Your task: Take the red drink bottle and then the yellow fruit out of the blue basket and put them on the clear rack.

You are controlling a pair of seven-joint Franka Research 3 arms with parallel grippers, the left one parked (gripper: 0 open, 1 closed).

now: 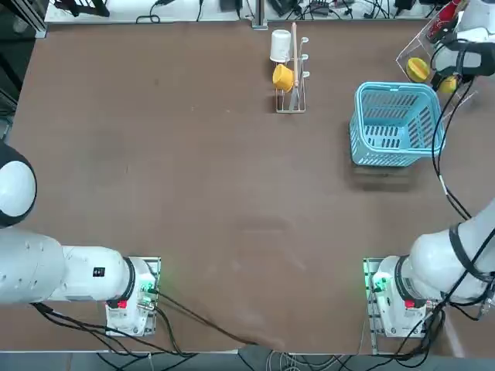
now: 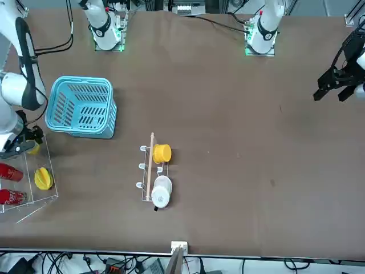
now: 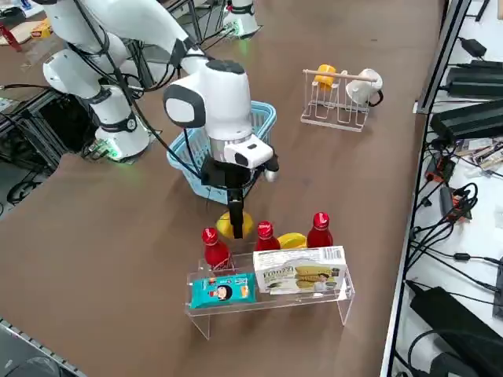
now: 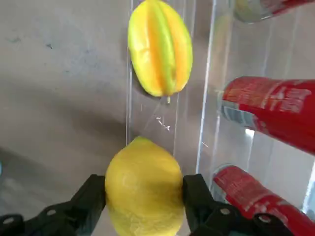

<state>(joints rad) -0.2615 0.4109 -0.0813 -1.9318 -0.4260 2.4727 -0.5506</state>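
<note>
**At the rack: lemon in the claw**

Over the clear rack (image 3: 314, 302), the right gripper (image 4: 143, 196) clamps the yellow fruit (image 4: 144, 187), a plain, smooth, rounded lemon. At 12 o'clock in the wrist view lies a ribbed yellow fruit (image 4: 160, 46); red bottles (image 4: 270, 115) at 3 o'clock.

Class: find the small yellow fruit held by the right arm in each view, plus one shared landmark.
Top: yellow fruit, far right, upper edge.
Front, far left, mostly hidden.
Right side, centre, below gripper.
Right wrist, between the fingers.
Landmark: blue basket, absent from wrist view.
</note>
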